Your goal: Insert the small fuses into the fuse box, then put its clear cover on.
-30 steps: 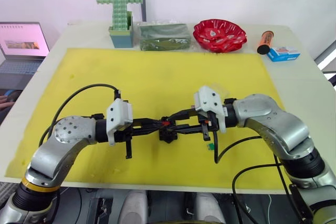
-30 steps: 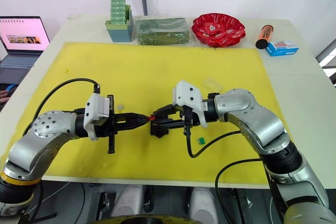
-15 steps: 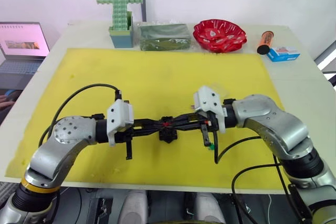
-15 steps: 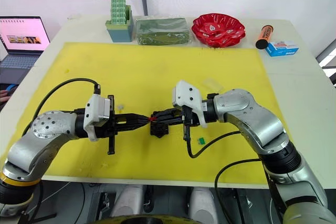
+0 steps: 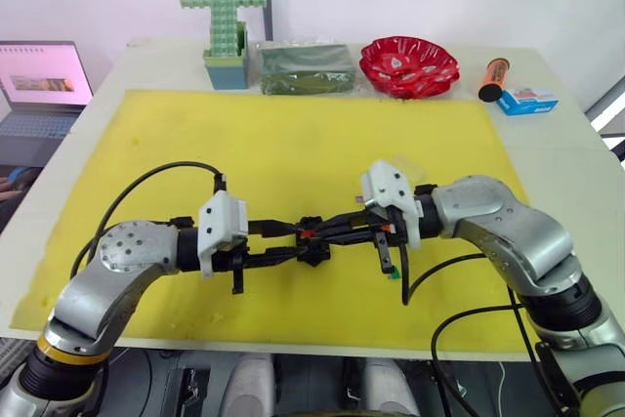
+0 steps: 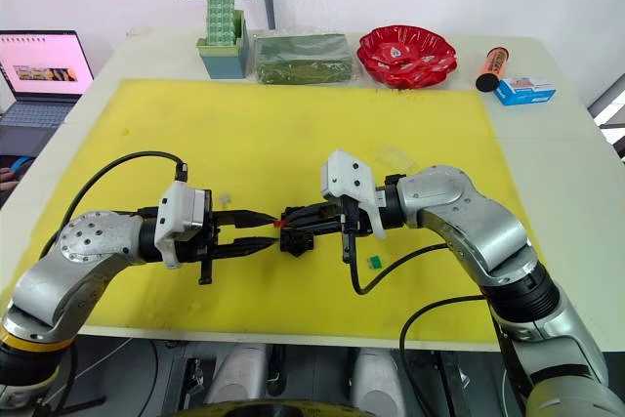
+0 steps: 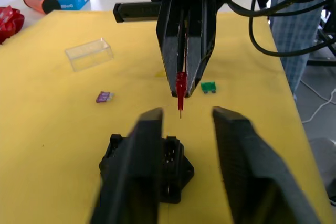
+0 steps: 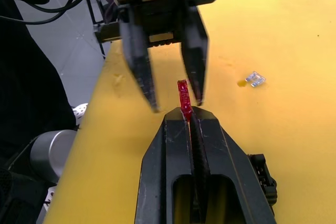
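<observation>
My right gripper (image 8: 185,109) pinches the red fuse (image 8: 183,98) between closed fingers, just above the fuse box (image 7: 170,169), mid-mat toward the surface's near edge. Left gripper (image 7: 181,124) fingers partly open, empty. Green fuse (image 7: 208,86), purplish fuse (image 7: 104,96) and clear cover (image 7: 89,54) lie apart on the mat.

The two eye views look forward and down from the head over the yellow mat (image 5: 293,144) on the bench (image 5: 557,144), sharing nearly the whole scene. Each wrist view looks close along its own pincer, the two facing each other, both catching the fuse box (image 7: 168,169).
</observation>
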Robot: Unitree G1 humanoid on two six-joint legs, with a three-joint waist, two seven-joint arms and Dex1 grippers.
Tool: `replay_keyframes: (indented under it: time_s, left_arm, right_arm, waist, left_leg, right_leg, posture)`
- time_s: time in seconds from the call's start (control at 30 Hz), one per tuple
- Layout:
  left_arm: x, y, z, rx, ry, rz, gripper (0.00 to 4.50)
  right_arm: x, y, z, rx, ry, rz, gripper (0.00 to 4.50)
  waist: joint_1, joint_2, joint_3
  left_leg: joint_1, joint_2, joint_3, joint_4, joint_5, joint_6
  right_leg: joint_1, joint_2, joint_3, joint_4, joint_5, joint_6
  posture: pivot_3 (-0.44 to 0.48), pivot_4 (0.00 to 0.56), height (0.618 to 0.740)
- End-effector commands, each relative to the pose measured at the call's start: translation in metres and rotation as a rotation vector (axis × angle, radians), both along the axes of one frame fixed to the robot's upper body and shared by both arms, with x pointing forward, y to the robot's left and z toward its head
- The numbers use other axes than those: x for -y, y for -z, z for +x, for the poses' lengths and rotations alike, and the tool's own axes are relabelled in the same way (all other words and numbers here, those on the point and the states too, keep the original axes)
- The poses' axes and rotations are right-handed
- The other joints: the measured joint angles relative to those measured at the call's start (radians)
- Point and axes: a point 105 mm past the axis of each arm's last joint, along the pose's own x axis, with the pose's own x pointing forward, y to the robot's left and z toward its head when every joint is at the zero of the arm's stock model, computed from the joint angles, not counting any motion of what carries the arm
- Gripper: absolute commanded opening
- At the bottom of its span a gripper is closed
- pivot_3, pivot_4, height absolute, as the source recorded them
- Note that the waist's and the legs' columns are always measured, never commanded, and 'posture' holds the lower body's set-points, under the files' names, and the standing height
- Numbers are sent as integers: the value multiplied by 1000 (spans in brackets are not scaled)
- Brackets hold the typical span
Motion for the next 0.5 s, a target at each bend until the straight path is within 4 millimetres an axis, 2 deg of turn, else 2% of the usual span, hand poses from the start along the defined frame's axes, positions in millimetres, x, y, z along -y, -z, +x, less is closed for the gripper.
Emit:
replay_keyframes:
  time_s: [0.03,0.17,0.5]
  left_arm:
    - [-12,3,-3,38,-26,31,2910]
    - [-20,19,-8,25,-81,39,4441]
    - [-9,48,-3,120,-249,-75,4479]
  right_arm:
    - [0,-6,3,68,20,-18,0]
    - [-2,4,8,81,78,-59,0]
    - [-2,31,11,112,90,-167,0]
  waist:
    - [0,0,0]
    - [0,0,0]
    - [2,0,-1]
  left_leg:
    - [0,0,0,0,0,0]
    - [0,0,0,0,0,0]
    - [0,0,0,2,0,0]
  right_leg:
    - [0,0,0,0,0,0]
    - [0,0,0,0,0,0]
    - [1,0,0,0,0,0]
  posture:
    - [0,150,740]
    - [0,150,740]
    - [0,150,740]
